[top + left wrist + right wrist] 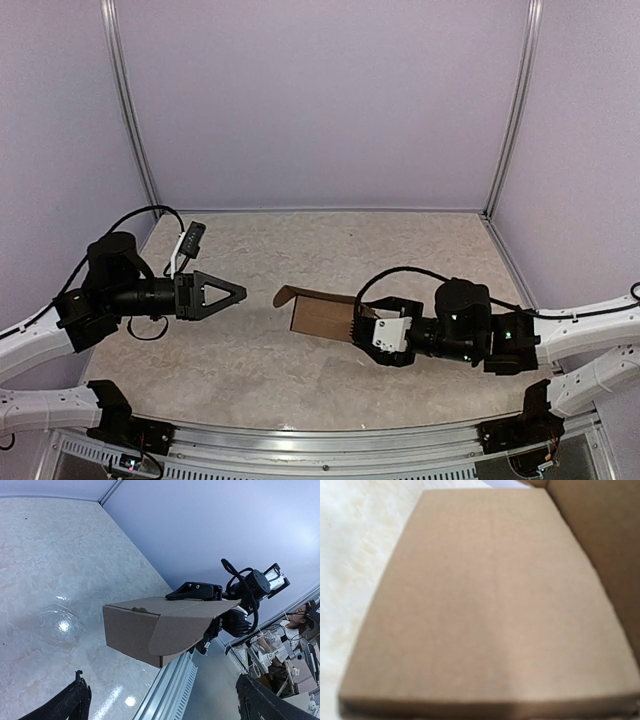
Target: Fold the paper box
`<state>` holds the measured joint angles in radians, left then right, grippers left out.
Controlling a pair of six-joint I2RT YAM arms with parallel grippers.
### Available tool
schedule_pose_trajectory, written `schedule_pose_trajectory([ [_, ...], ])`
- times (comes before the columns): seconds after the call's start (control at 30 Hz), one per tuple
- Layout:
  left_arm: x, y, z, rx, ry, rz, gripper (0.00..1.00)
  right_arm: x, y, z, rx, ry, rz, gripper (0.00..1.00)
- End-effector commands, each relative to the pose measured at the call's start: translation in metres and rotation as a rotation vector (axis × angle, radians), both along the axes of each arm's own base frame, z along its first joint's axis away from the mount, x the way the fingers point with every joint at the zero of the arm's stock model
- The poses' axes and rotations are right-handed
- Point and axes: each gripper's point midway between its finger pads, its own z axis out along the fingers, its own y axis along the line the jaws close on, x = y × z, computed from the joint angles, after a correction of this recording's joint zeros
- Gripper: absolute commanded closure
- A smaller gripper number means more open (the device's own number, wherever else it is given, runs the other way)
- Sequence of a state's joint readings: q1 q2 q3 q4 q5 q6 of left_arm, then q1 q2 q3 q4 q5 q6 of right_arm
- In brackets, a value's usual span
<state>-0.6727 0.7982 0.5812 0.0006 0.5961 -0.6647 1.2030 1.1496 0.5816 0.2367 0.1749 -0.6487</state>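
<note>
Reaching in from the left of the overhead view, the left gripper (236,293) hangs above the marbled table (420,250) with its jaws spread wide and nothing between them. It points toward the paper box (320,314), which is held up over the middle of the table, apart from that gripper. One loose flap (286,295) sticks out at the box's upper left corner. The right gripper (364,326) meets the box at its right end, where its fingers pinch the cardboard.

From the left wrist, two dark fingers (74,700) show at the bottom corners, far apart and touching nothing. Ahead of them the box stands as a partly formed brown shell, with one flat panel facing the camera and an angled flap folded across its right side. One black finger (195,590) of the right gripper lies along the box's top edge, with more of the gripper under the flap.

The right wrist view is blurred and almost filled by a flat brown panel (490,605) of the box. A second cardboard wall (600,535) rises at the right. A strip of pale table shows at the left. This gripper's own fingers are not visible here.
</note>
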Motion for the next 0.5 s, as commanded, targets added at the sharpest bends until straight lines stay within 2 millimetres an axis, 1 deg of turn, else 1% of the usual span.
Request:
schedule_pose_trajectory([
  [0.0,0.003,0.002,0.009,0.050,-0.082,0.008,0.01,-0.005,0.010,-0.002,0.104,0.279,0.071,0.57],
  [0.2,0.004,-0.009,0.006,0.130,-0.122,-0.024,0.01,-0.010,0.019,-0.022,0.133,0.519,0.162,0.58],
  [0.37,0.010,-0.020,-0.006,0.216,-0.136,-0.034,0.01,-0.004,0.024,-0.043,0.138,0.628,0.183,0.61],
  [0.47,0.016,-0.024,-0.017,0.269,-0.122,-0.018,0.05,0.000,0.027,-0.051,0.137,0.650,0.179,0.61],
])
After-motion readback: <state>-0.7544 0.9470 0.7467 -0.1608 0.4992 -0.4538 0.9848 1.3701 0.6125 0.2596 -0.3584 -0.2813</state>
